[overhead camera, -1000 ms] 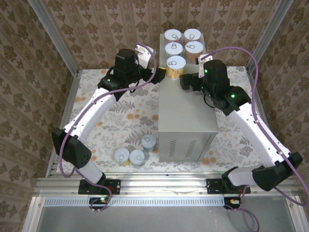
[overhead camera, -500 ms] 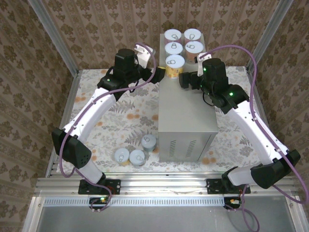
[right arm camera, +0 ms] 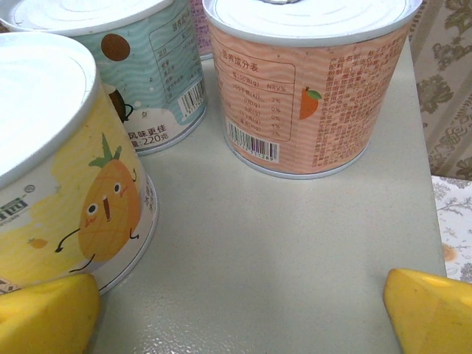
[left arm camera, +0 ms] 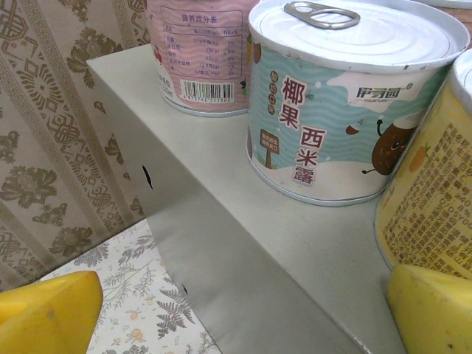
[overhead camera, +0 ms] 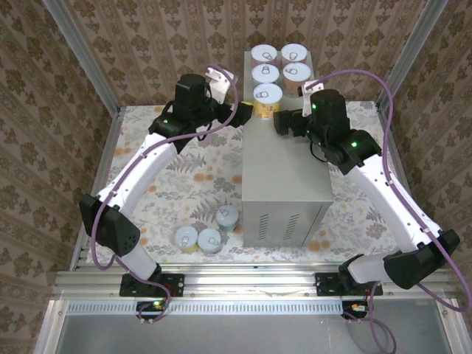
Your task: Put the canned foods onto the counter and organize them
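Note:
Five canned foods stand at the far end of the grey counter (overhead camera: 286,169): two pairs at the back and a yellow can (overhead camera: 268,97) in front of them. Three more cans (overhead camera: 209,240) sit on the floral floor by the counter's near left corner. My left gripper (overhead camera: 245,112) is open at the counter's left edge, its right finger next to the yellow can (left arm camera: 435,199), with a teal can (left arm camera: 346,110) and a pink can (left arm camera: 199,59) beyond. My right gripper (overhead camera: 284,122) is open over the counter top, its left finger beside the yellow can (right arm camera: 66,162) and a peach can (right arm camera: 302,88) ahead.
Patterned walls and aluminium posts (overhead camera: 96,66) close in the workspace on the left, right and back. The near half of the counter top (overhead camera: 284,173) is bare. Floral floor (overhead camera: 184,177) lies left of the counter.
The right gripper has shifted a little left and farther, toward the yellow can. The yellow can has shifted slightly the same way; the left arm and the other cans have not moved.

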